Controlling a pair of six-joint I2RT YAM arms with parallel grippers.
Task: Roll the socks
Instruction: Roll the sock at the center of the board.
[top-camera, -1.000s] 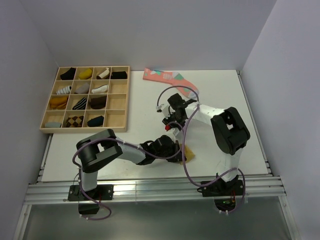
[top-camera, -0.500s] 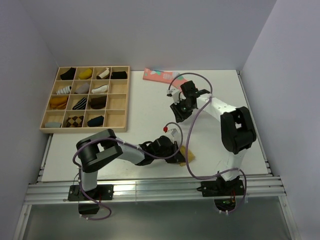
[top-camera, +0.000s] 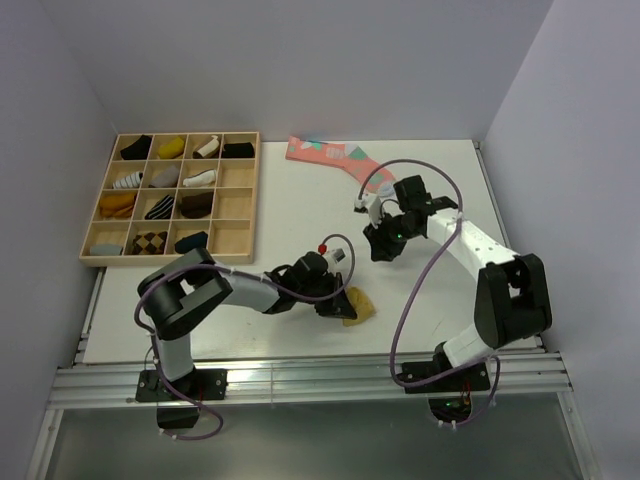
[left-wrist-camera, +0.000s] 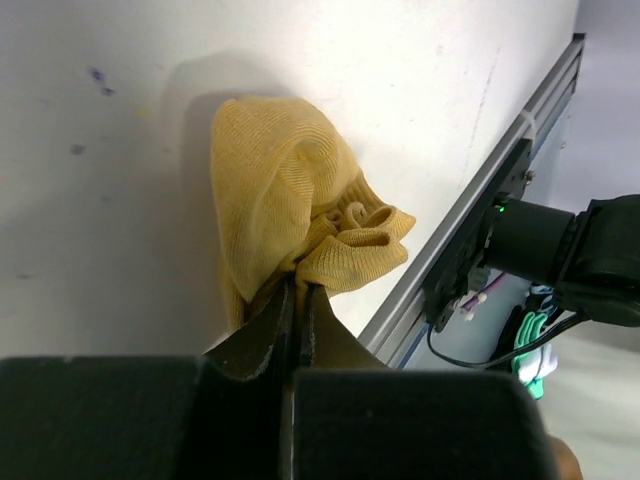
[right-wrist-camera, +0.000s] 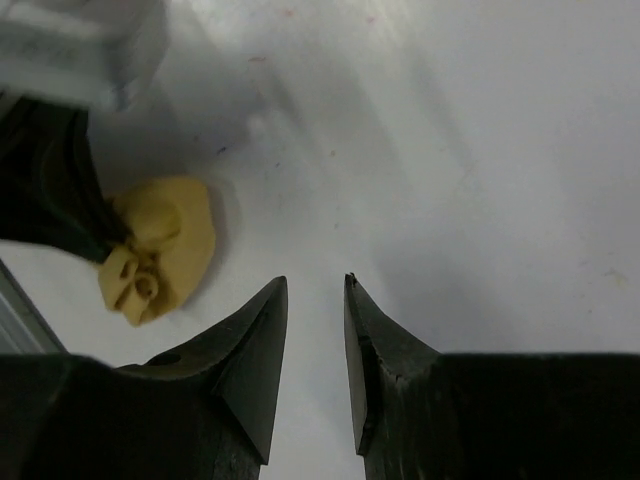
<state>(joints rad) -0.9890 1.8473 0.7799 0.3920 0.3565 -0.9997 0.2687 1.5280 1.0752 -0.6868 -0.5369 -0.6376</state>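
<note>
— Looking it over from big to small, what is in front of you?

— White desk fills the middle of the overhead view. A wooden tray of sorted socks sits at the upper left. A long pink sock lies at upper centre, and it is not mine to roll. The mustard sock is low in the centre, near the desk's front edge, bunched into a loose lump.

— And your fingers?

— My left fingers are pressed together on a fold at the lump's near end, low in the left wrist view. My right fingers stand partly apart with nothing between them. They hover over bare desk, up and to the right of the lump and well apart from it.

— The black sock?

— I can't find it lying loose anywhere. Whether it is tucked inside the lump, I cannot tell.

— Which step is this?

— I judge the roll is mostly made, though the wad looks slack at its crumpled end. The next move calls for my left pinch to let go as the right comes down and takes hold of the lump. Let go too early, I expect it would spring apart.
</note>
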